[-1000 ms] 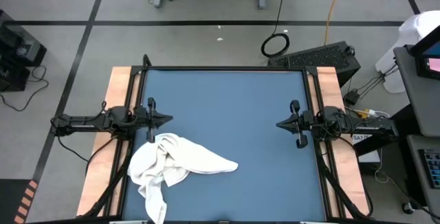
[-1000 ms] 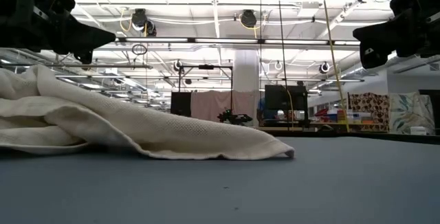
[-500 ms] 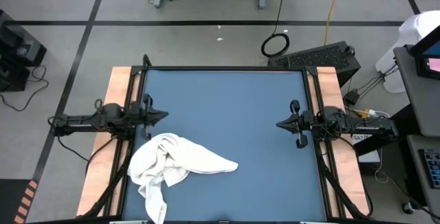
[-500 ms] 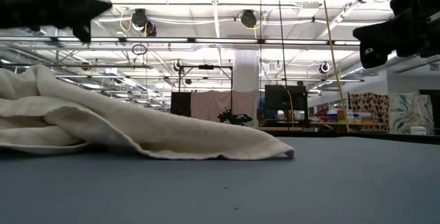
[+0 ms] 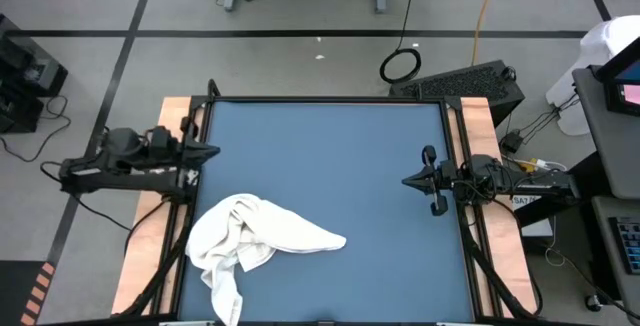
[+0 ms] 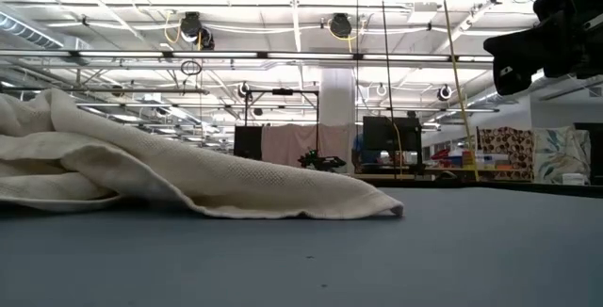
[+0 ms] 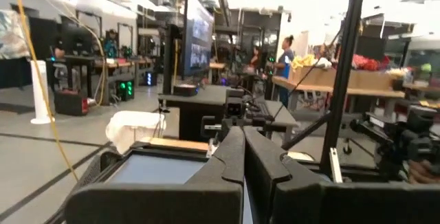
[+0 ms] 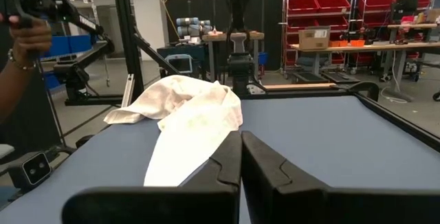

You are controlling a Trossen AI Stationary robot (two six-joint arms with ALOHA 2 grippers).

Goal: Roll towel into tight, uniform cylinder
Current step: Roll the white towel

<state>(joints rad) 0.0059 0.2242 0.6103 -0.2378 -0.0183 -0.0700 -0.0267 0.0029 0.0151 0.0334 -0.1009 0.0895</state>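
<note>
- Background: I see a large workshop hall with ceiling lights, shelving and benches beyond the counter [image 5: 330,166], whose top is a blue mat between wooden side rails.
- Towel [image 5: 255,238]: it lies crumpled in a loose heap on the mat's near-left area, with one pointed end reaching toward the middle and one tail running toward the near edge. In the low view the towel [image 6: 160,180] is a slack mound, not flat and not rolled.
- Left pincer [image 5: 207,152]: clenched, empty, at the left rail beyond the towel and apart from it. In the left wrist view its fingers [image 7: 234,157] are pressed together.
- Right pincer [image 5: 410,180]: clenched, empty, at the right rail, well apart from the towel. Its fingers [image 8: 237,157] meet with nothing between them, and the towel [image 8: 184,110] lies far across the mat.
- A person's hand [image 8: 24,35] shows in the room, off the counter.
- Progress, as I judge it: nothing is done. The towel has to be spread flat, squared, then rolled from one edge into a tight, even cylinder.
</note>
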